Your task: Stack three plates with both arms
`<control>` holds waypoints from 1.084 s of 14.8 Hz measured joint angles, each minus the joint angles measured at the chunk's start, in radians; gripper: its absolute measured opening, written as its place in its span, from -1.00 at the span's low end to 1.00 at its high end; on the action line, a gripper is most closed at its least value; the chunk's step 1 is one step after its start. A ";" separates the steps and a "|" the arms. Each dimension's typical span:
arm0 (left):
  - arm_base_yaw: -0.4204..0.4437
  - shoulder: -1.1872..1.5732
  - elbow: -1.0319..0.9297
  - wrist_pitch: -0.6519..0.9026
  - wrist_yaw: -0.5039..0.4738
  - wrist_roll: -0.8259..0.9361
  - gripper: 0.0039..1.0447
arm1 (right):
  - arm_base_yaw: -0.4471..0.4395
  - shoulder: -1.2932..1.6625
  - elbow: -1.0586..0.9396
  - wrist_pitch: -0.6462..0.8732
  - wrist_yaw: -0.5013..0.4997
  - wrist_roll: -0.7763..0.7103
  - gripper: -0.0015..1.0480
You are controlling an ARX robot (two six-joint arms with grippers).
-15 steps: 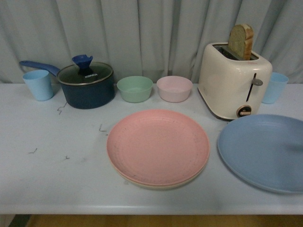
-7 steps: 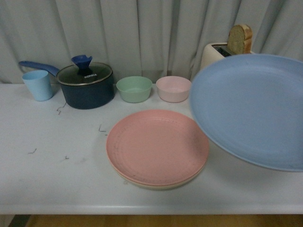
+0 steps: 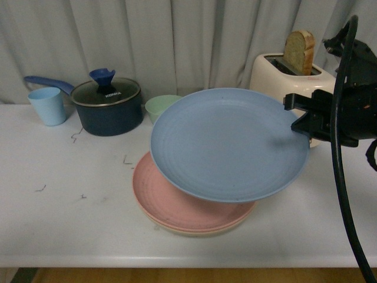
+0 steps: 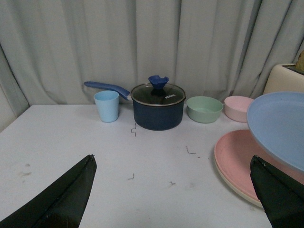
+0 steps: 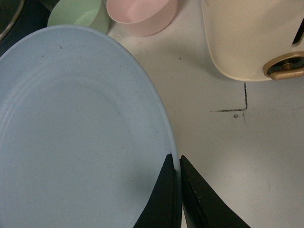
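My right gripper is shut on the rim of the blue plate and holds it tilted in the air above the pink plate. The pink plate lies on the beige plate, of which only the front rim shows. In the right wrist view my gripper pinches the blue plate's edge. My left gripper is open and empty above the table, left of the pink plate; the blue plate shows at that view's edge.
At the back stand a light blue cup, a dark blue lidded pot, a green bowl partly hidden by the blue plate, and a cream toaster with bread. The pink bowl shows in the right wrist view.
The blue plate has been lifted from the table at the right and carried left over the pink plate. My right arm has come into the front view.
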 joint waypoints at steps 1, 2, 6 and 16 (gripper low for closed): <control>0.000 0.000 0.000 0.000 0.000 0.000 0.88 | 0.008 0.042 0.027 -0.007 0.010 0.015 -0.94; 0.000 0.000 0.000 0.000 0.000 0.000 0.88 | 0.013 0.073 0.045 -0.016 0.015 0.027 -0.94; 0.000 0.000 0.000 0.000 0.000 0.000 0.88 | 0.053 0.147 0.093 -0.023 0.027 0.048 -0.94; 0.000 0.000 0.000 0.000 0.000 0.000 0.88 | 0.092 0.192 0.086 0.012 0.079 0.046 0.05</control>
